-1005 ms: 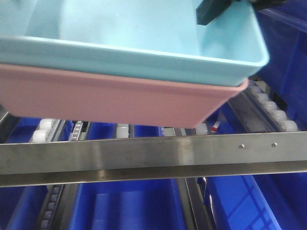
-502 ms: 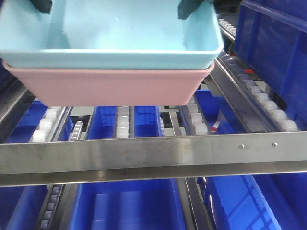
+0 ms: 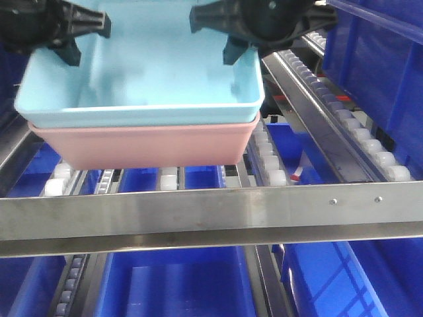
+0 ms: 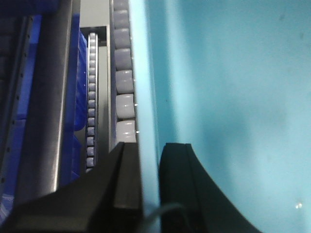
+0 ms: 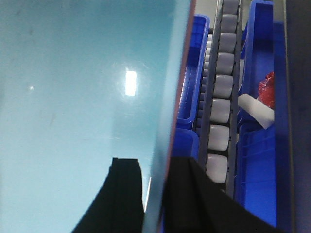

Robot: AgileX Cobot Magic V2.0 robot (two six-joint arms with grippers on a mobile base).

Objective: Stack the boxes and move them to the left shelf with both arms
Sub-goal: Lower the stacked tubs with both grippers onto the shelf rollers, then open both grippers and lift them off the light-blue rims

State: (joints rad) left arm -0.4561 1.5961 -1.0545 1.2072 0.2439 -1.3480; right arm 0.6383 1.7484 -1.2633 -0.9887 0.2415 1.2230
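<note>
Left gripper clamped on left rim of blue bin: one finger outside the wall, the other inside, thin wall pinched between. Right gripper likewise clamped on right rim, one black finger inside the bin, its mate outside. Both seen from front as black blocky shapes at upper corners of the stack, left gripper at left, right gripper at right.

Blue bin nested in pink bin, blue rim above pink rim, pink front wall showing below blue. Pink rim visible as thin line beside blue wall in right wrist view. Stack roughly level, over the roller lanes of shelf, behind steel front bar. Cannot tell whether pink base touches rollers or hangs just above.

White rollers just beside blue bin's left wall. Another roller lane near right side, apart from the bin. Dark blue crates under the rails and at right. Red and white item lying in a crate below right lane; too blurred to identify.
</note>
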